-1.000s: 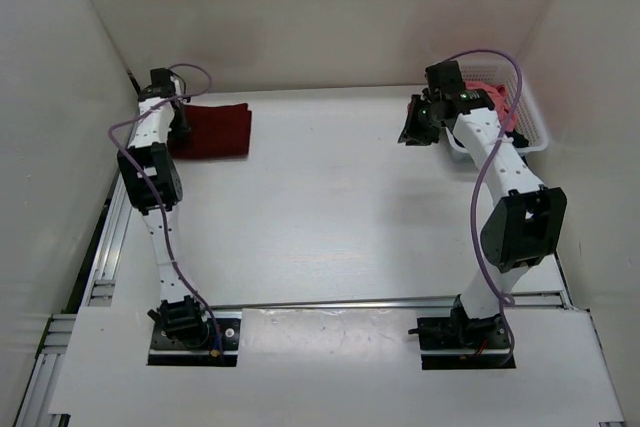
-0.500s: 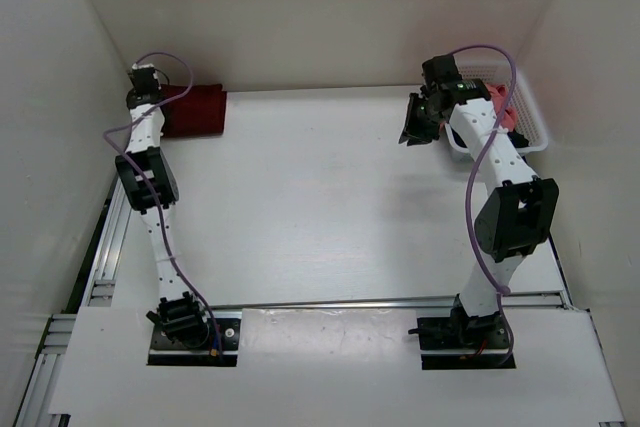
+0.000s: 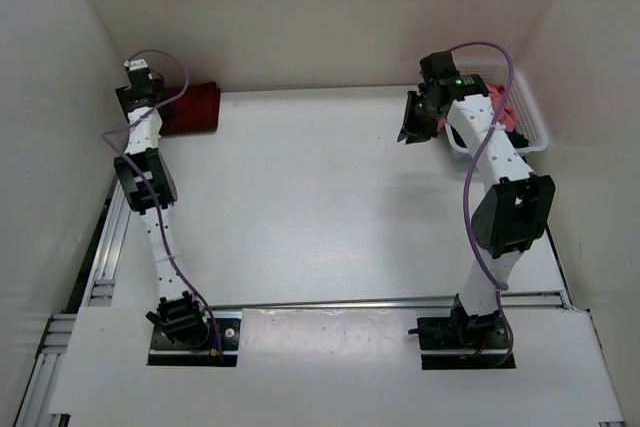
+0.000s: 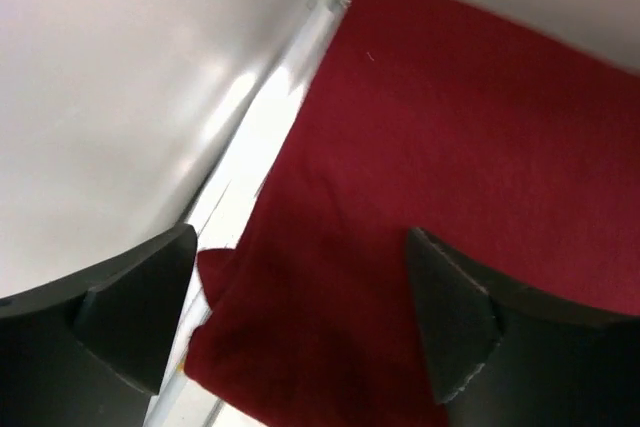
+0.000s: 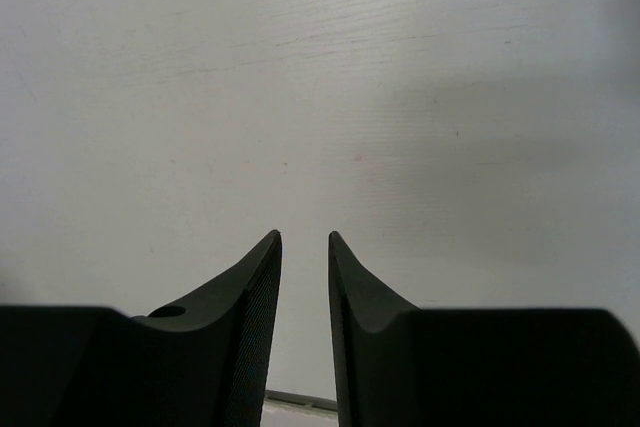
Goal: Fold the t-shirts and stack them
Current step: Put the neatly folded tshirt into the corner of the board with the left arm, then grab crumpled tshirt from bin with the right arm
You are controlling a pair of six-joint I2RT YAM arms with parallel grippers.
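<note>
Left wrist, left jaws wide over cropped maroon shirt (image 4: pixel 450 147), right jaws narrowly apart

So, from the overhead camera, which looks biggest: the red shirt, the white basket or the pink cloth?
1. white basket
2. red shirt, partly covered
3. pink cloth, mostly hidden, so its true size is unsure
</note>
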